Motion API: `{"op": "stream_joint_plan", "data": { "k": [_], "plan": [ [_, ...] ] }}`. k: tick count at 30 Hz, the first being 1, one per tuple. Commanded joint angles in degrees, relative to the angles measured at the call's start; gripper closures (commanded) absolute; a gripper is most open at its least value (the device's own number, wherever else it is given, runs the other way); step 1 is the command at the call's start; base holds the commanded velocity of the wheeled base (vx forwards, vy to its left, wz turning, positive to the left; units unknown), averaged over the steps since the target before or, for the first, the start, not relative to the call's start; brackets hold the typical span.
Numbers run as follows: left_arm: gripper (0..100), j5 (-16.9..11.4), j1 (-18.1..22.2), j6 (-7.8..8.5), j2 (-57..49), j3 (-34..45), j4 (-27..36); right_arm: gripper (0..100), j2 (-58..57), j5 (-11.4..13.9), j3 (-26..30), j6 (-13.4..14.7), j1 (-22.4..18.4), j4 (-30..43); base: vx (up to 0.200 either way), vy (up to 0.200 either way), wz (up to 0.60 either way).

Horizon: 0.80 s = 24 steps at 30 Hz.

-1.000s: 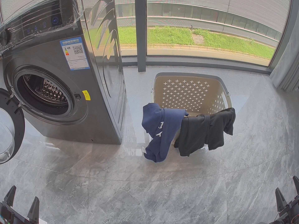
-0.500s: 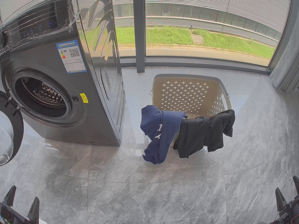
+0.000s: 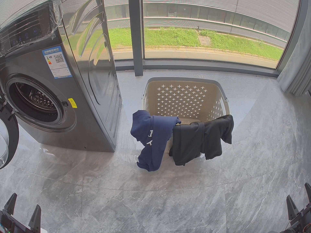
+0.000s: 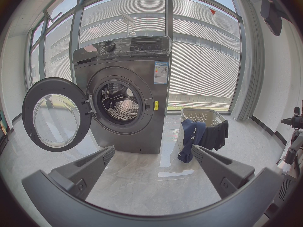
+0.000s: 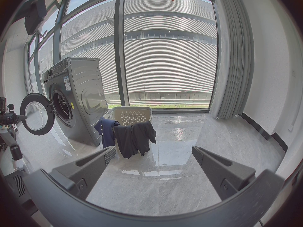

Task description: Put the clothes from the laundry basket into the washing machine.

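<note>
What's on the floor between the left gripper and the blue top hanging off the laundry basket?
Nothing: in the head view, only bare grey floor lies between the left gripper and the blue top.

The washing machine door (image 3: 7,136) runs off the head view's left edge. The near rim of the laundry basket (image 3: 185,81) is hidden under the blue garment (image 3: 151,139) and black garment (image 3: 194,140) draped over it. The left gripper (image 3: 25,201) and right gripper (image 3: 298,191) are cropped by the bottom edge.
</note>
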Motion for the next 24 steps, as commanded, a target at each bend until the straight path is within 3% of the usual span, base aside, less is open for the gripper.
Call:
{"op": "stream_joint_plan", "data": {
  "k": [1, 7, 19, 24],
  "plan": [
    [0, 0.02, -0.02, -0.11, -0.95, 1.01, -0.02, 0, -0.57, 0.04, 1.01, -0.01, -0.01, 0.00, 0.000, 0.000, 0.00],
    [0, 0.02, -0.02, -0.11, -0.95, 1.01, -0.02, 0, -0.57, 0.04, 1.01, -0.01, -0.01, 0.00, 0.200, 0.000, 0.00],
    [0, 0.02, -0.02, -0.11, -0.95, 1.01, -0.02, 0, -0.57, 0.12, 1.01, -0.01, -0.01, 0.00, 0.000, 0.000, 0.00],
    [0, 0.02, -0.02, -0.02, -0.95, 1.01, -0.02, 0, -0.57, 0.12, 1.01, -0.01, -0.01, 0.00, 0.000, -0.200, 0.00]
  ]
}}
